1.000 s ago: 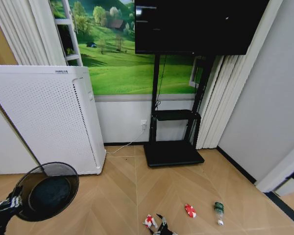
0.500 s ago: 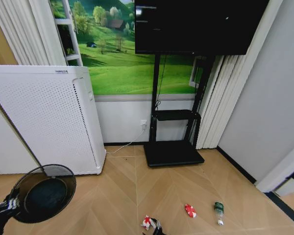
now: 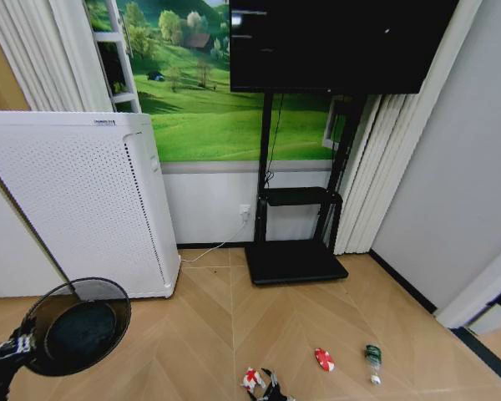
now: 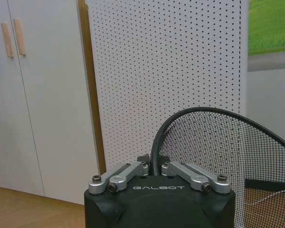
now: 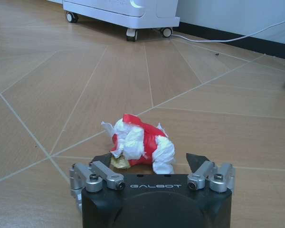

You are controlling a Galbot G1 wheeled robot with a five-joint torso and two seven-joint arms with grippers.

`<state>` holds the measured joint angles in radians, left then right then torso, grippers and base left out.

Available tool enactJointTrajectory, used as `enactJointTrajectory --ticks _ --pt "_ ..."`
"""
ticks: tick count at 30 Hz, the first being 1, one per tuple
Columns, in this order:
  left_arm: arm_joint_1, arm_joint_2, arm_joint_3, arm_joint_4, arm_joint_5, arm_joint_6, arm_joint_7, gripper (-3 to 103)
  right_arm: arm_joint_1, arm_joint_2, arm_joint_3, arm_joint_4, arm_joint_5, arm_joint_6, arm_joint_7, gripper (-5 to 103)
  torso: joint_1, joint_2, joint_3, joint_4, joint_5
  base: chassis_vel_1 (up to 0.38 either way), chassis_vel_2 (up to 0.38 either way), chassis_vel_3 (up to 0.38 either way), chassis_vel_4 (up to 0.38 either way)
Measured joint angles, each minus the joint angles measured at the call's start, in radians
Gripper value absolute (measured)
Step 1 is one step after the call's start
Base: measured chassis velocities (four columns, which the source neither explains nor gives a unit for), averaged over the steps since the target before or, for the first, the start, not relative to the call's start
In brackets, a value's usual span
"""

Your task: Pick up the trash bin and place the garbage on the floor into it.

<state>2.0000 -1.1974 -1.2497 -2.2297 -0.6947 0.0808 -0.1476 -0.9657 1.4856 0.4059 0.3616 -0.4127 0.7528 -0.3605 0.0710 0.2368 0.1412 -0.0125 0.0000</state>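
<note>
Right gripper (image 5: 150, 164) lowered, straddling wrapper (image 5: 140, 142) (lies crosswise)

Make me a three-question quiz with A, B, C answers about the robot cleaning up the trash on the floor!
1. Where is the crumpled red-and-white wrapper?
A. Inside the trash bin
B. On the floor between the right gripper's fingers
C. Under the TV stand

2. How many litter pieces lie on the floor?
A. One
B. Three
C. Five

3. What is the left gripper doing?
A. Shut on the trash bin's rim
B. Open over the bottle
C. Gripping the white air purifier

Answers:
1 B, the right wrist view shows the wrapper on the wood between the open fingers of the right gripper.
2 B, the head view shows the wrapper, a small red crushed piece and a clear plastic bottle.
3 A, the left wrist view shows its fingers pinching the black rim of the wire-mesh trash bin.
</note>
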Motion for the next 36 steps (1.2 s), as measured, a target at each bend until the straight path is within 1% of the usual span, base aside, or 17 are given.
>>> enactJointTrajectory --ticks 1,3,4,8,10,12,14,15,16,20,22,27,29,31,32,35,36 --pt "-0.003 0.001 0.002 0.0 0.0 0.002 -0.002 6 -0.001 0.0 0.001 0.0 0.001 0.0 0.0 82 0.0 0.0 0.0 0.0 0.0 0.0 0.0 0.0 0.0" --pt "-0.005 0.001 0.003 0.0 0.0 0.003 -0.002 6 -0.002 0.0 0.002 0.0 0.002 0.0 0.0 82 0.0 0.0 0.0 0.0 -0.0001 0.0 0.0 0.0 0.0" --pt "-0.007 0.002 0.004 0.001 0.0 0.004 -0.003 6 -0.004 0.0 0.002 0.0 0.003 0.0 0.0 71 0.0 0.0 0.0 0.0 0.0001 0.0 0.0 0.0 0.0" --pt "-0.008 0.002 0.006 0.004 0.001 0.004 -0.004 6 -0.004 -0.001 0.003 -0.001 0.004 0.0 -0.001 60 0.0 0.0 0.0 0.0 0.0 0.0 0.0 0.0 0.0" --pt "-0.008 0.001 0.007 0.007 0.005 0.004 -0.003 6 -0.002 -0.003 0.004 -0.002 0.005 0.0 -0.002 48 0.0 0.0 0.0 0.0 0.0001 0.0 0.0 0.0 0.0" --pt "-0.008 0.0 0.008 0.009 0.006 0.004 -0.003 6 -0.001 -0.004 0.004 -0.003 0.007 0.0 -0.003 48 0.0 0.0 0.0 0.0 0.0 0.0 0.0 0.0 0.0" --pt "-0.009 -0.002 0.011 0.013 0.011 0.003 -0.003 6 0.001 -0.008 0.005 -0.004 0.011 0.0 -0.005 37 0.0 0.0 0.0 0.0 0.0 0.0 0.0 0.0 0.0" --pt "-0.009 -0.002 0.011 0.013 0.011 0.003 -0.003 6 0.001 -0.008 0.005 -0.004 0.011 0.0 -0.005 37 0.0 0.0 0.0 0.0 0.0 0.0 0.0 0.0 0.0" --pt "-0.011 -0.004 0.015 0.015 0.016 0.001 -0.003 6 0.001 -0.011 0.005 -0.004 0.02 0.0 -0.01 27 0.0 0.0 0.0 0.0001 0.0 0.0 0.0 0.0 0.0" --pt "-0.019 -0.003 0.028 0.02 0.022 0.0 -0.002 6 0.0 -0.018 0.005 -0.003 0.049 0.001 -0.03 16 0.0 0.0 0.0 0.0001 0.0001 0.0 0.0 0.0 0.0" --pt "-0.033 0.002 0.039 0.03 0.023 0.0 -0.002 6 -0.002 -0.023 0.005 -0.003 0.062 0.001 -0.035 5 0.0 0.0 0.0 0.0 0.0 0.0 0.0 0.0 0.0" --pt "-0.055 0.011 0.064 0.042 0.025 0.0 -0.002 6 -0.017 -0.038 0.002 0.025 0.084 0.002 -0.043 -2 0.0 0.0 0.0 -0.0001 0.0 0.0 0.0 0.0 0.0" --pt "-0.063 0.013 0.071 0.043 0.026 0.002 -0.003 6 -0.021 -0.045 0.001 0.043 0.098 0.003 -0.054 2 0.0 0.0 0.0 0.0 0.0 0.0 0.0 0.0 0.0" --pt "-0.075 0.015 0.083 0.048 0.029 0.008 -0.007 6 -0.029 -0.059 -0.005 0.08 0.118 0.005 -0.077 12 0.0 0.0 0.0 -0.0001 0.0001 0.0 0.0 0.0 0.0" --pt "-0.075 0.015 0.083 0.048 0.029 0.008 -0.007 6 -0.029 -0.059 -0.005 0.08 0.118 0.005 -0.077 12 0.0 0.0 0.0 -0.0001 0.0001 0.0 0.0 0.0 0.0" --pt "-0.082 0.013 0.095 0.052 0.037 0.009 -0.009 6 -0.028 -0.077 -0.007 0.095 0.139 0.016 -0.109 27 0.0 0.0 0.0 0.0 0.0001 0.0 0.0 0.0 0.0" --pt "-0.082 0.013 0.095 0.052 0.037 0.009 -0.009 6 -0.028 -0.077 -0.007 0.095 0.139 0.016 -0.109 27 0.0 0.0 0.0 0.0 0.0001 0.0 0.0 0.0 0.0"
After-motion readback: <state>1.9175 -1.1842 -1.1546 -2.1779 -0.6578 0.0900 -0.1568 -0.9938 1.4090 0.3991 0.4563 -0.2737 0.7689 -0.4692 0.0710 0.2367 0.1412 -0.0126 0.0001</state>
